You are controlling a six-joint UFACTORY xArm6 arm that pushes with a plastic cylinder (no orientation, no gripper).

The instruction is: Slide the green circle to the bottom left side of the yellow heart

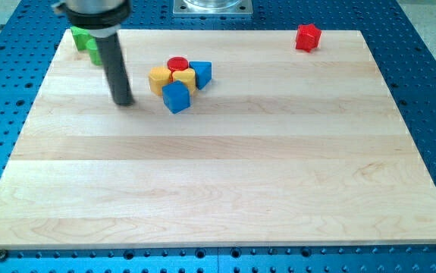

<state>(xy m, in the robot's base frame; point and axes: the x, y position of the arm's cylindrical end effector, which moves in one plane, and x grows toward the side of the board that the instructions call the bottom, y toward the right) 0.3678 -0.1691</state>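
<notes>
My tip [123,102] rests on the wooden board [225,182] in the upper left part. Two green blocks sit at the board's top left corner. One [79,36] is by the edge. The other [94,54] is partly hidden behind the rod, so I cannot tell which one is the circle. They lie up and left of my tip, apart from it. To the tip's right is a tight cluster: a yellow block [159,79], a second yellow block [185,78], a red circle [177,64], a blue block [202,72] and a blue cube [176,97]. I cannot tell which yellow block is the heart.
A red block [307,36] sits alone near the board's top right corner. Blue perforated table [430,68] surrounds the board. A metal mount [212,6] is at the view's top centre.
</notes>
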